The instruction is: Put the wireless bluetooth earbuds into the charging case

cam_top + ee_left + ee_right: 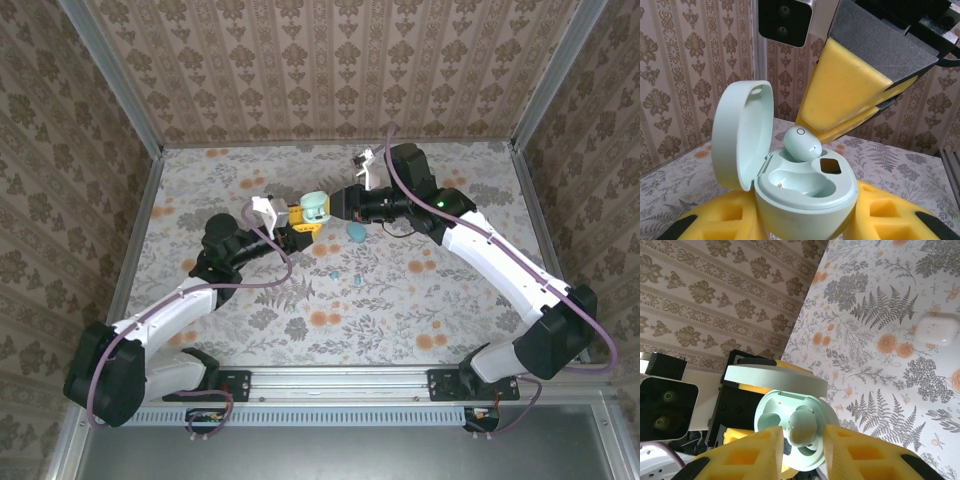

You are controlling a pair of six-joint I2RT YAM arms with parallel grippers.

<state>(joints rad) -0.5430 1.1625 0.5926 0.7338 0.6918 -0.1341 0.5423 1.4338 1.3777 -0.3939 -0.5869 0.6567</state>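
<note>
Seating the first bud looks like the step in hand. The left tool [807,227] pinches the mint charging case [805,200] from both sides at the bottom centre of the left wrist view, with its lid [742,135] standing open. The right tool [802,447] is part-open at a mint earbud [802,142], which sits tilted in the far socket, apparently not fully home. The near socket [800,182] is empty. I judge the task under halfway: this bud needs pushing down, and its partner is yet to come.

Small teal pieces [335,273] lie on the worktop [420,310] just below centre of the overhead view, near a teal pebble-shaped case [356,233]. A white case [937,329] rests at the upper right of the right wrist view. The worktop carries a fern-and-orange-blossom print and is walled by damask paper [300,70] in a metal frame [112,72].
</note>
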